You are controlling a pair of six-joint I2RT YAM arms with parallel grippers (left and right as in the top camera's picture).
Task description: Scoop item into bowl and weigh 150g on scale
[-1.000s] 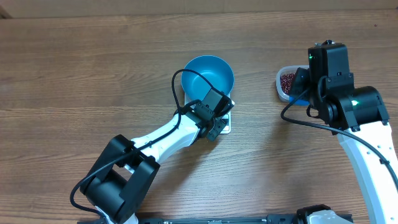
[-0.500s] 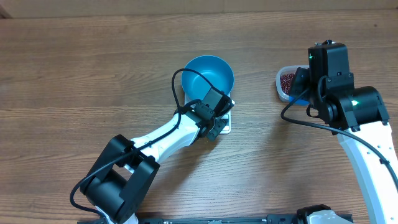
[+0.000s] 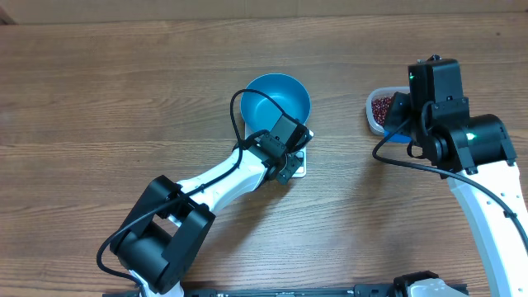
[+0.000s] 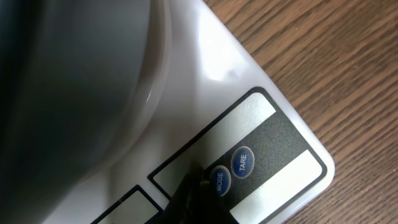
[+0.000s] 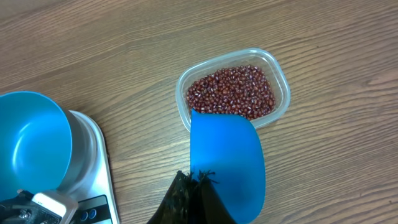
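Nothing visibly moved since the earlier overhead frames: both arms parked the same.

Left gripper (image 4: 189, 194) closed, holding nothing. Its tip is down on the control strip of the scale (image 4: 236, 81), touching or just at 7 o'clock of the MODE button (image 4: 219, 180). TARE button (image 4: 243, 161) sits right beside it at 1 o'clock.

Bowl (image 3: 276, 99) sits on the scale and looks empty.

Right gripper (image 5: 193, 186) is clamped on the blue scoop (image 5: 227, 158). Scoop hangs at the 6 o'clock rim of the clear tub (image 5: 277, 68). Can't tell if it is loaded.

Beans (image 5: 231, 92) are all in the tub, at 3 o'clock of the bowl from overhead.

Step, judged: scale setup or zeroing with the bowl on it, no scooping yet.

Next move likely needs a clean press on TARE rather than MODE. Then the left arm should clear the platform so it adds no weight. After that the scoop digs into the beans and carries toward 9 o'clock to the bowl.
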